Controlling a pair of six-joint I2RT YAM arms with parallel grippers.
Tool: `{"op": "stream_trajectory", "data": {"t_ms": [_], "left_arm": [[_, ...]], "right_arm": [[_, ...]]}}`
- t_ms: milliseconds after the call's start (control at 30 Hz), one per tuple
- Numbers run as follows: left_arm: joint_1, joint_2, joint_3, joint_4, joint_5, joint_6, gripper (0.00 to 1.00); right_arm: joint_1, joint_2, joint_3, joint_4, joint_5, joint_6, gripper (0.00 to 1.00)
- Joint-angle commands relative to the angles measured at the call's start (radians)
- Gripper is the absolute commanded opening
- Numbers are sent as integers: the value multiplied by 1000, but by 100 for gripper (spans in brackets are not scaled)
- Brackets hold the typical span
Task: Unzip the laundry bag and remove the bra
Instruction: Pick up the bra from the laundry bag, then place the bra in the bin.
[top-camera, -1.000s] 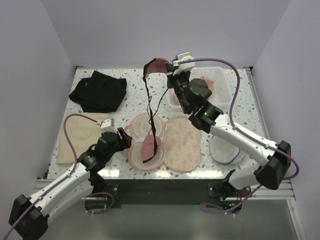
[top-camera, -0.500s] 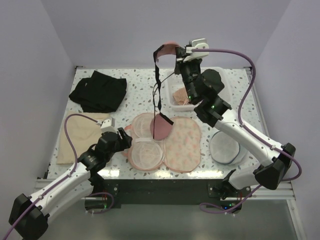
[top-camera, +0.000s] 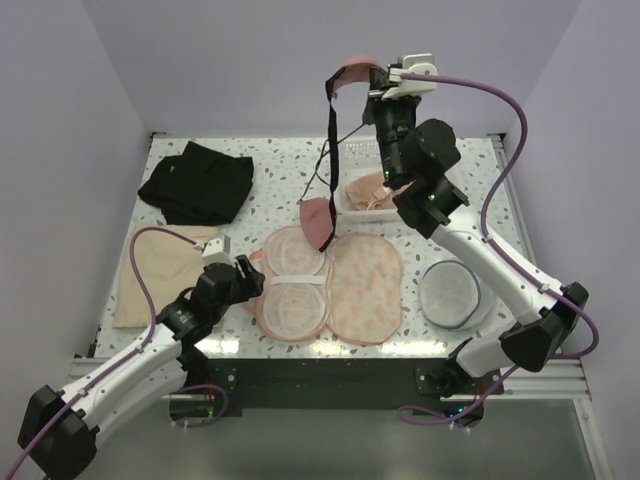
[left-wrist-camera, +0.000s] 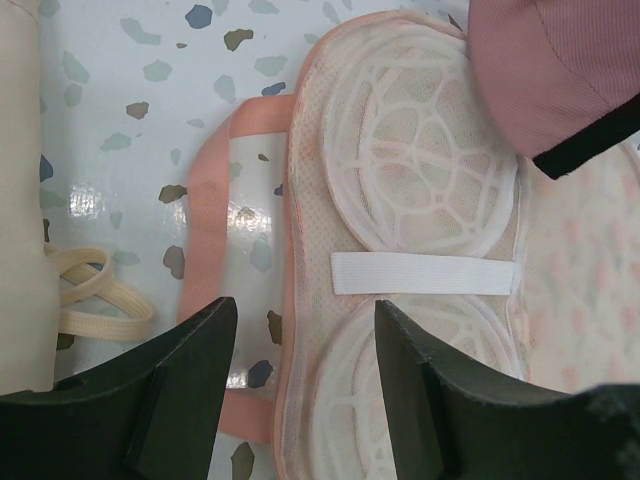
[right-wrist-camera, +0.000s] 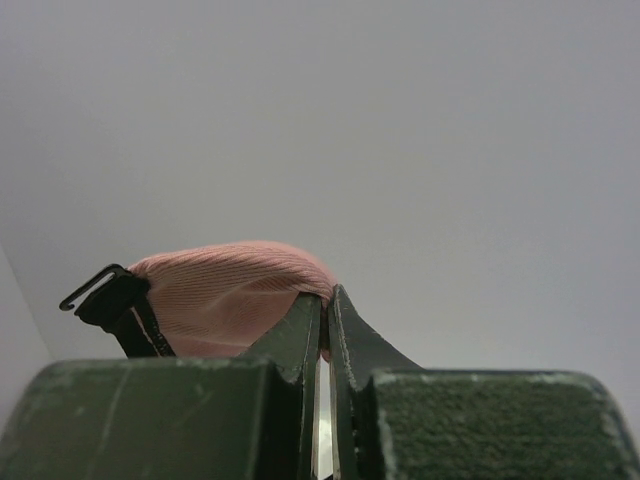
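Top external view with both wrist views. The right gripper (top-camera: 374, 76), raised high above the white speckled tabletop (top-camera: 270, 185), has its jaws pressed together on 1 cup of the pink bra with black straps (top-camera: 318, 222). The straps hang straight down and the 2nd cup dangles over the far end of the pink-trimmed white mesh laundry bag (top-camera: 296, 300); whether cup and bag touch cannot be told. The bag lies flat and opened out at the near centre of the table, its 2 domed halves beside a floral lining. The left gripper (left-wrist-camera: 305, 318) hovers low over the bag's left edge, fingers spread, holding nothing. A black folded garment (top-camera: 198, 183) lies at far left, a beige cloth (top-camera: 160, 268) near left
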Motion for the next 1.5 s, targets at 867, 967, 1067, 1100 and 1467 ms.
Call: {"op": "stream_trajectory", "data": {"t_ms": [867,967,1067,1100,1467], "left_arm": [[-5,27,-3,64,6,7,63],[-6,36,1,62,4,10,63],[-5,46,5,64,4,12,63],[-5,49,6,67,6,13,63],[-5,70,-2,91,16,9,63]], "right_arm": [[-258,-34,-109,29,40,126,0],[-277,-50,-171,31,30,161,0],[-287,-50,-200,29,26,175,0],[-290,-47,-206,26,26,178,0],[-307,-80,-390,9,45,307,0]]}}
